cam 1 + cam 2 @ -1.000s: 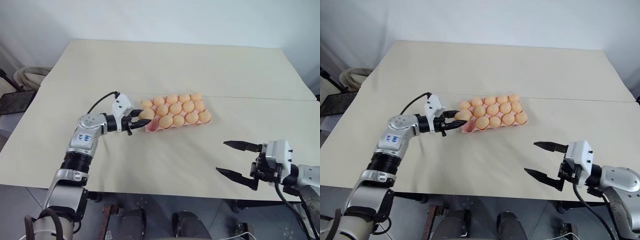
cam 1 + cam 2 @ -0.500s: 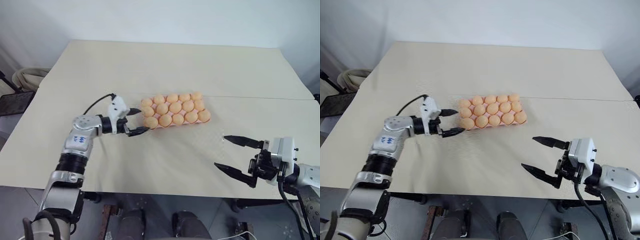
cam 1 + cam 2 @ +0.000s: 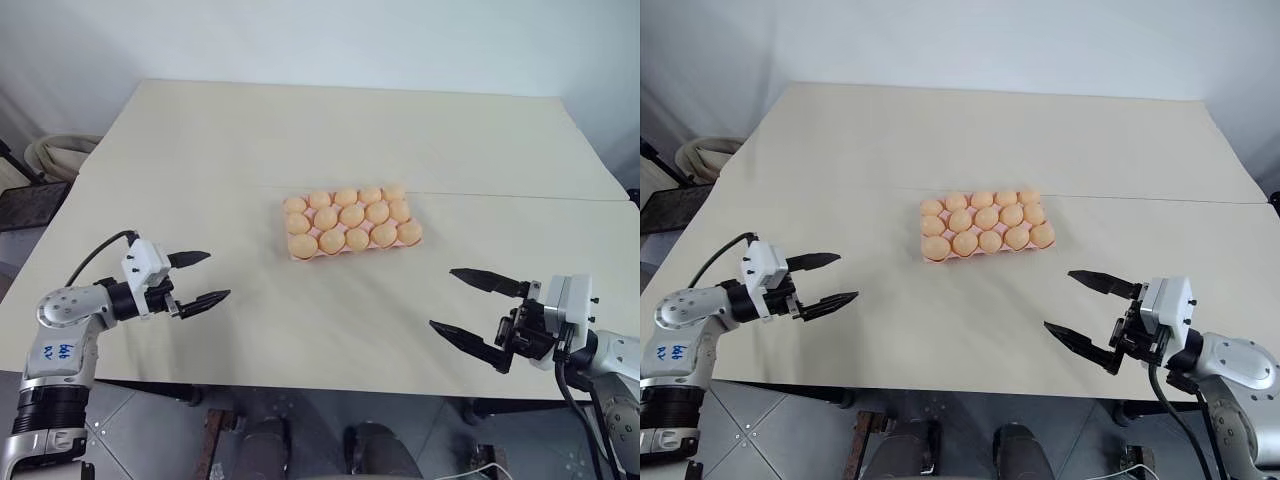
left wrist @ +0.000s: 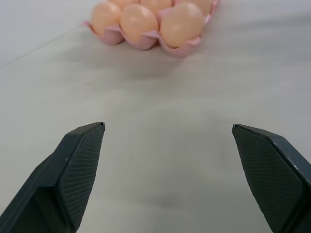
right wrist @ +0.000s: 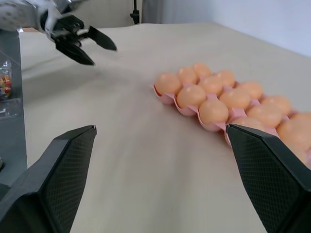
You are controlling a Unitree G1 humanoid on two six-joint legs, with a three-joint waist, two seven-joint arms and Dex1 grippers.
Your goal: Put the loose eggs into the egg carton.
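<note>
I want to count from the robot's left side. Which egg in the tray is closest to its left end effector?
The egg in the tray's corner nearest the left end effector, at the near row's left end. All others sit farther right or back.

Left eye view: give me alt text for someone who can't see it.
A pink egg carton with an egg in all fifteen cups sits mid-table. The left gripper hovers open near the table's left front edge, and the right gripper hovers open near the right front edge; both are empty and apart from the carton.
</note>
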